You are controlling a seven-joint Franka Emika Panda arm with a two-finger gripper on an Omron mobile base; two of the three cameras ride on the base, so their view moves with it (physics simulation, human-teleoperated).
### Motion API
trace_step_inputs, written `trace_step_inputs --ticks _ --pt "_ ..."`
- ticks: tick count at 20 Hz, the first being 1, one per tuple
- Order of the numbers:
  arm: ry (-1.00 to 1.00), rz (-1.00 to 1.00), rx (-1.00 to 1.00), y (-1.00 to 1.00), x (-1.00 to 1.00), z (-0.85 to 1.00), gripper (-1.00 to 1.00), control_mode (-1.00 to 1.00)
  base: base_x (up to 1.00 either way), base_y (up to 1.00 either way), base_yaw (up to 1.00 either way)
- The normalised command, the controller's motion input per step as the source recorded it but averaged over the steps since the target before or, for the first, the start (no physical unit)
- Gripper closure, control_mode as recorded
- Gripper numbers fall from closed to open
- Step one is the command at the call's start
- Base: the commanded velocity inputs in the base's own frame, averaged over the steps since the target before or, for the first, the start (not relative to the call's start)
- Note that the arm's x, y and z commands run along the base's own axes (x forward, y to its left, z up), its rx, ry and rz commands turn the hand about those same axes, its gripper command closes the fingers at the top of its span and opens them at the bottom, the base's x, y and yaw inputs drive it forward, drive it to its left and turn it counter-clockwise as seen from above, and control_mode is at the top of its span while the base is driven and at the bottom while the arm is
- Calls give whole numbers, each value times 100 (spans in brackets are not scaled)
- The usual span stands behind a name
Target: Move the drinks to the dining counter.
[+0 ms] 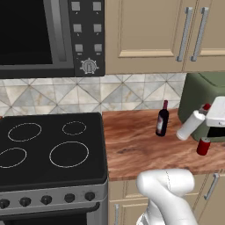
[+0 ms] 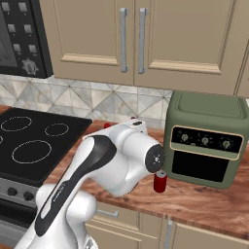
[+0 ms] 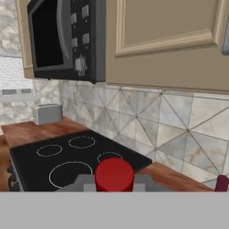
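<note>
Claw (image 3: 114,184): my jaws are closed on the neck end of the white bottle; its red cap sits between my finger tips in the hand view.
White bottle (image 1: 191,125): tilted, cap end up and toward the green oven, base end away from it. It is just in front of the oven's left side. I cannot tell whether its base touches the counter.
Wine bottle (image 1: 162,121): upright on the counter, left of the oven, near the tiled wall, apart from the white bottle.
Red can (image 2: 160,181): upright on the counter, just in front of the oven's lower left corner, nearer the counter's front edge.
Green oven (image 2: 206,138): on the counter (image 1: 136,149), back to the wall, under the cabinets.
Stove (image 1: 48,149): well left of the oven, past the wine bottle, against the counter's left end.
Microwave (image 1: 44,35): above the stove, up and left of the oven.
</note>
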Motion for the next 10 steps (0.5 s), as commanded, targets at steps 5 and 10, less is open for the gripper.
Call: trace_step_inputs --ticks 5,10 --pt "0 0 0 0 0 0 100 100 -80 0 3" --pt "0 0 0 0 0 0 100 100 -100 0 12"
